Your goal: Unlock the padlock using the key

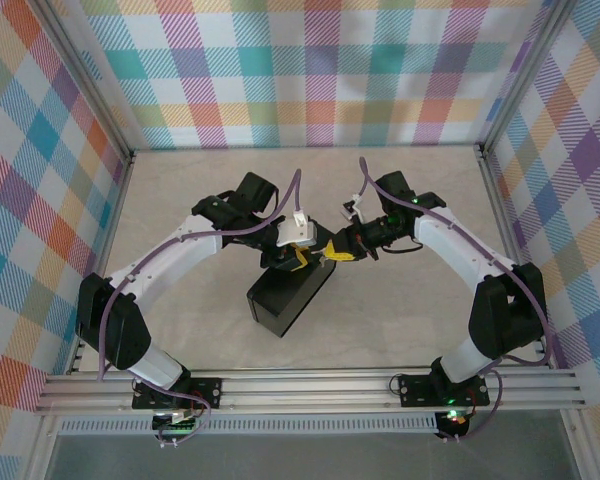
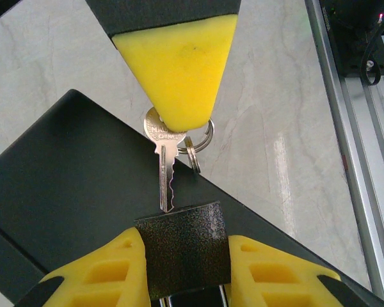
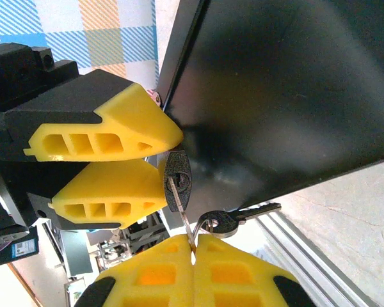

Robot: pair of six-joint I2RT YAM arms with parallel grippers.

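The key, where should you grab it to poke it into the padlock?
Pinch the key by its flat round head, on the two wide faces, coming from the end away from the padlock. That leaves the thin toothed blade free to point at the padlock between the left fingers. The right fingers hold it so.

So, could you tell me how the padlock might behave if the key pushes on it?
The padlock looks like stiff metal, probably heavy for its size. Clamped in the left gripper, it likely won't tip. Its textured body probably resists slipping.
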